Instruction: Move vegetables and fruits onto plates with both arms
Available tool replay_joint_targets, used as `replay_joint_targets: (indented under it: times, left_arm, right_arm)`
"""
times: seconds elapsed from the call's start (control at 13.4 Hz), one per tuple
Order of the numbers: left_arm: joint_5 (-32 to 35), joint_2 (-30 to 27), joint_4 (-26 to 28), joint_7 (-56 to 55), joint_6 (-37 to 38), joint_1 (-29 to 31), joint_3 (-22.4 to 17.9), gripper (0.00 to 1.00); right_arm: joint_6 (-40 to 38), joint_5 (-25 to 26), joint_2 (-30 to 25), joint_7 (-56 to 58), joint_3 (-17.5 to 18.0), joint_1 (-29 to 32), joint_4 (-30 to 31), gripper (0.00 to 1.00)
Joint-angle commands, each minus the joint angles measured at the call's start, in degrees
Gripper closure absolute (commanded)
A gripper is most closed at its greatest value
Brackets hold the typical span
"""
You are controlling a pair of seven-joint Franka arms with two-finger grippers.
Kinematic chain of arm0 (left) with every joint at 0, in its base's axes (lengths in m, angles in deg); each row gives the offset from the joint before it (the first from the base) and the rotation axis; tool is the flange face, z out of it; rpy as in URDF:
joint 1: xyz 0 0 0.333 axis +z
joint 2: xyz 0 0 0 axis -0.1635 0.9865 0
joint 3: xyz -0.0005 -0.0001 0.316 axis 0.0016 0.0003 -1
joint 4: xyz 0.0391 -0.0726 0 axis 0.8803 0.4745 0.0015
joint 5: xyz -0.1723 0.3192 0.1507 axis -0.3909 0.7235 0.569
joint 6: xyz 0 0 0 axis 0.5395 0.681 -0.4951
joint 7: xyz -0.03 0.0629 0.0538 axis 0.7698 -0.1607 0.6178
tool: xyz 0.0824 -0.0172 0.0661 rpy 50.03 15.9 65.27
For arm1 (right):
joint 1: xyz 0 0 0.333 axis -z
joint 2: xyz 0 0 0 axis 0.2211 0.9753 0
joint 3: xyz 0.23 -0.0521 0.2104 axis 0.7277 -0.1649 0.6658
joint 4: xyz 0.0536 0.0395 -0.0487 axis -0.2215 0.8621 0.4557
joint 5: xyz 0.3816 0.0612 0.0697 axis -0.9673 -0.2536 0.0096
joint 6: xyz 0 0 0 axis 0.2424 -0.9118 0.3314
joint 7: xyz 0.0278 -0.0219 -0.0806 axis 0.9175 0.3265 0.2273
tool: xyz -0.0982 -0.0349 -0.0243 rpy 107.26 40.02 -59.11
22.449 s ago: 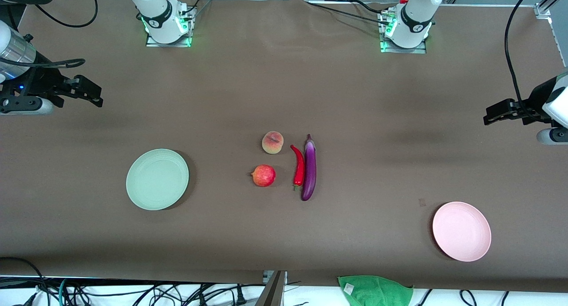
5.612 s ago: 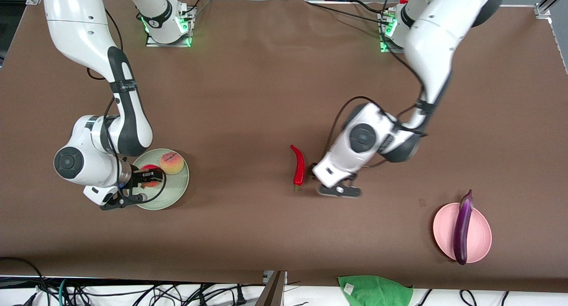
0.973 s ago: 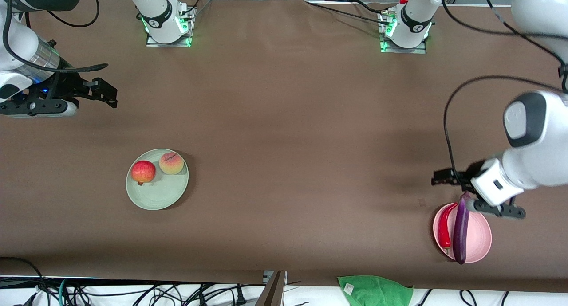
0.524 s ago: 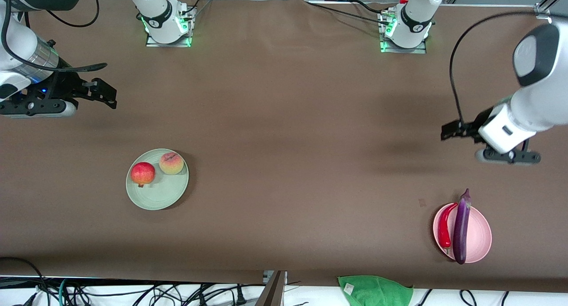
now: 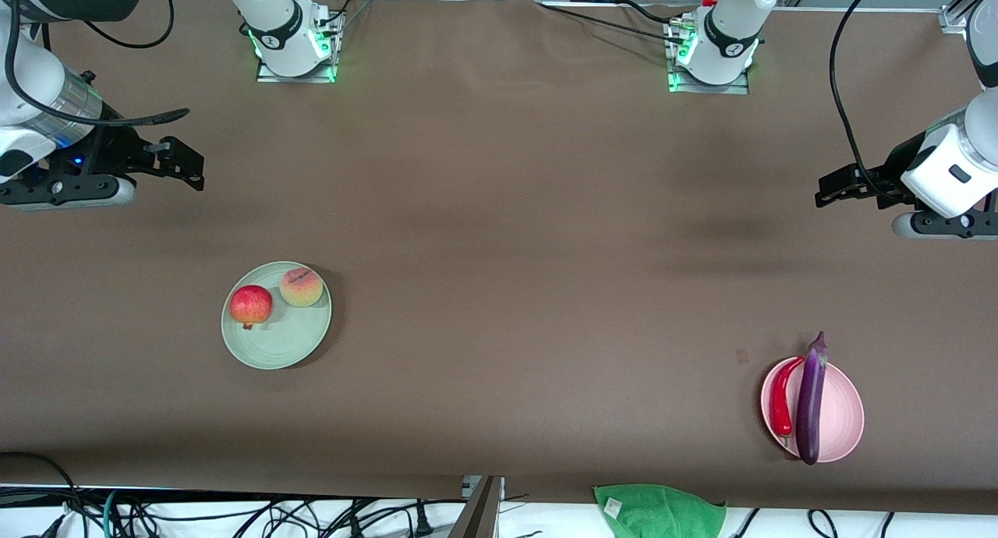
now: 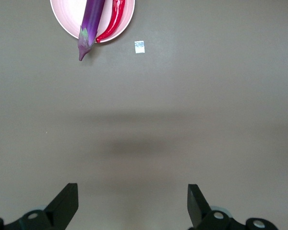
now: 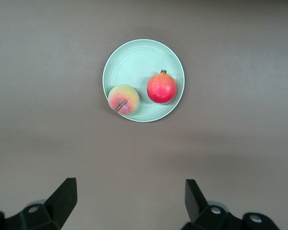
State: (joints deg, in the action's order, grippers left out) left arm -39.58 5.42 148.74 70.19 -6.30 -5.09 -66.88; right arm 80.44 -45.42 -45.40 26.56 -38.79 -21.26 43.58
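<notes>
I see both arms pulled up and out to their own ends of the table, each waiting with nothing in its grasp. Left gripper (image 5: 838,192) hangs over bare brown table (image 5: 499,210) at the left arm's end, jaws spread wide; its two fingers (image 6: 65,203) frame empty tabletop in the left wrist view. Right gripper (image 5: 183,164) hangs over bare table at the right arm's end, jaws likewise spread, empty, fingers (image 7: 62,196) well apart in its own wrist view. Mint green plate (image 5: 292,343) sits toward the right arm's end; peach (image 5: 301,287) and pomegranate-like fruit (image 5: 251,305) both rest on it, side by side, close but not clearly touching. Pink plate (image 5: 842,413) sits toward the left arm's end, nearer the front camera than the green one. Eggplant (image 5: 810,398) lies across it, both tips overhanging the rim. Red chili pepper (image 5: 782,401) lies alongside the eggplant on the same plate, apparently touching it near the stem end. A small pale scrap (image 6: 139,46) lies on the table just beside the pink plate. Green cloth (image 5: 659,511) hangs at the table edge nearest the front camera.
</notes>
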Motion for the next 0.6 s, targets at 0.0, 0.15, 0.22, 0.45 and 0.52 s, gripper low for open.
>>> replay_joint_targets:
  times: [0.0, 0.15, 0.22, 0.45, 0.52]
  left_arm:
    - [0.6, 0.0, -1.7, -0.5, 0.8, -0.2, 0.2, 0.00]
    - [0.5, 1.3, -3.6, -0.5, 2.7, -0.1, -0.1, 0.00]
    - [0.4, 2.1, -4.4, -0.6, 3.7, -0.1, -0.2, 0.00]
    - [0.7, 2.4, -5.4, -0.5, 5.1, -0.2, -0.2, 0.00]
    - [0.9, 2.4, -5.3, -0.6, 5.3, -0.1, -0.2, 0.00]
  right_arm:
    - [-1.2, 0.4, -0.3, 1.7, 0.2, 0.6, -0.3, 0.00]
    - [-1.2, 0.4, -0.5, 1.3, 0.2, 0.6, -0.2, 0.00]
    - [-1.2, 0.3, -0.7, 1.4, 0.2, 0.6, -0.2, 0.00]
    - [-1.2, 0.1, -0.8, 0.9, -0.3, 0.7, 0.4, 0.01]
    - [-0.9, 0.1, -0.4, 0.9, -0.1, 0.6, 0.1, 0.01]
